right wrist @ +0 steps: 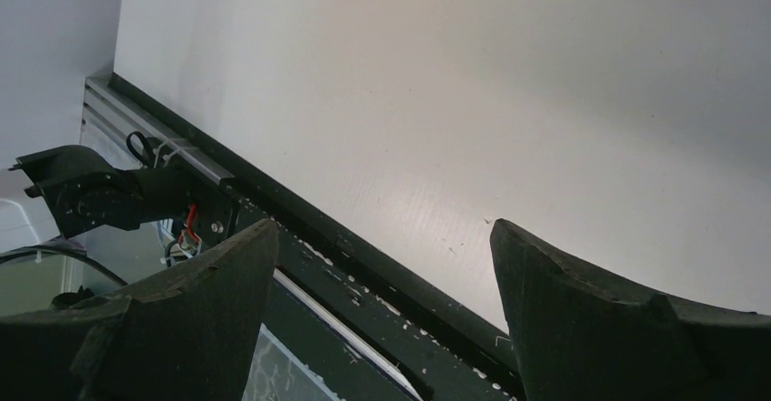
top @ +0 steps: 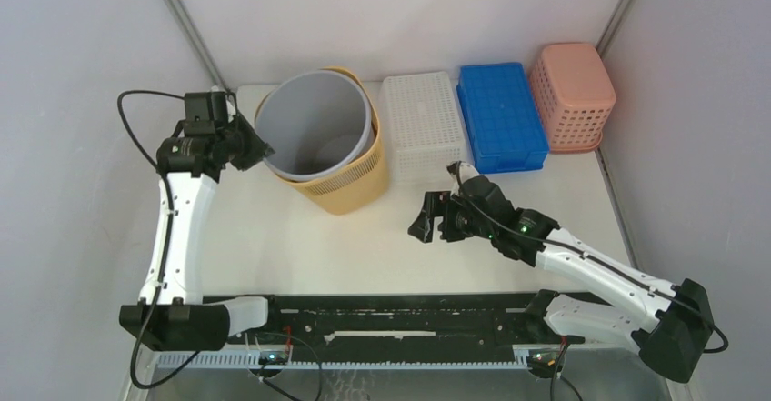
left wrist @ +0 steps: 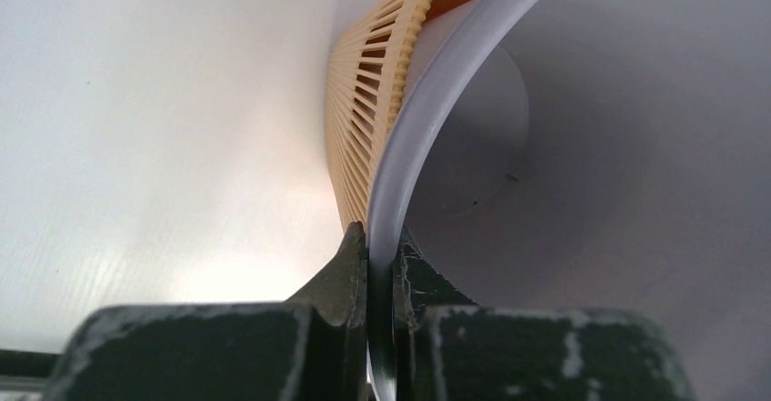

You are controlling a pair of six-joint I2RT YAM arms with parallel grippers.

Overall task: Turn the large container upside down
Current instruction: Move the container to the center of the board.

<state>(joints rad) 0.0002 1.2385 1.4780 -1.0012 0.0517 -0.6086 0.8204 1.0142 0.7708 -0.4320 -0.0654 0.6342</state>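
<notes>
Here, the left gripper point(top: 262, 151) is clamped on the left rim of the gray bin point(top: 314, 119). The bin sits mouth-up inside a yellow basket point(top: 355, 192), far left on the table point(top: 300, 246). The right gripper point(top: 420, 221) gapes wide mid-table, holding nothing.

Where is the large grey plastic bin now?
The grey plastic bin sits back left in the top view, nested in the yellow slatted basket, its rim pinched by the left gripper.

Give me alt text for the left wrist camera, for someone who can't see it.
The left gripper is shut on the rim of a grey bin, one finger inside, one outside. The bin sits inside a yellow slatted basket, with the white table beside it.
</notes>
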